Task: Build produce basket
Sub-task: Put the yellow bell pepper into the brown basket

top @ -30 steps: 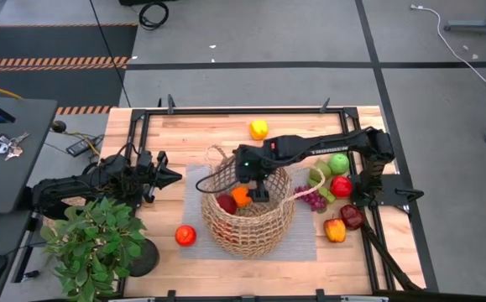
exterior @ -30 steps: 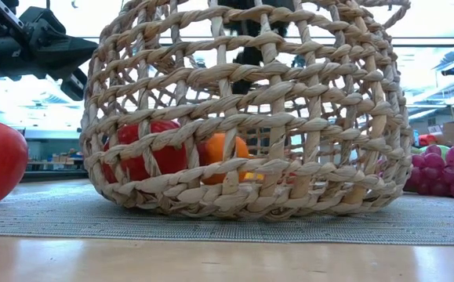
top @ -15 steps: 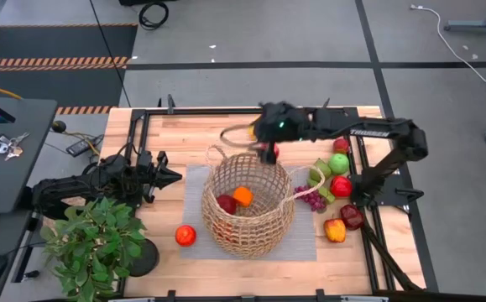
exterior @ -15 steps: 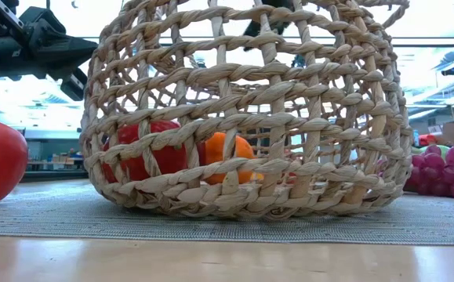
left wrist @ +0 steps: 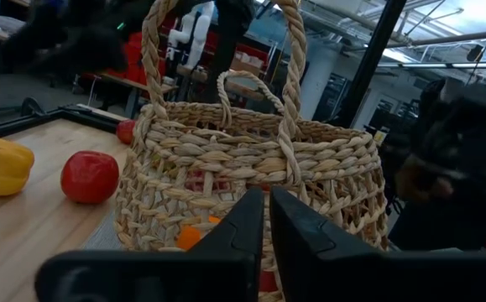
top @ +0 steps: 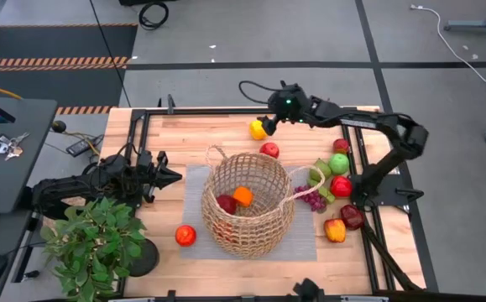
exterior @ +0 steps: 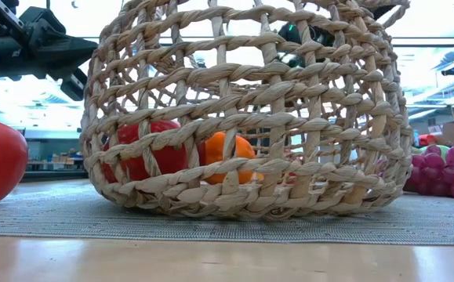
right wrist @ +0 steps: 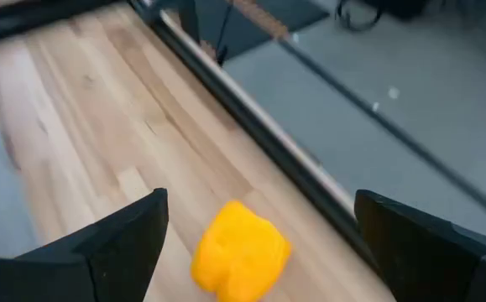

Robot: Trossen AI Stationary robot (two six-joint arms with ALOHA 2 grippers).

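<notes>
Right hand [right wrist: 255, 231] spread wide above yellow pepper [right wrist: 241, 249], basket [top: 248, 204] nearby

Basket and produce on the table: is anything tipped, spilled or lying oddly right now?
Nothing stands out. The basket sits upright on its grey mat, holding an orange fruit and a dark red one. The other produce lies loose on the table, and the open right gripper is by the yellow pepper.
</notes>
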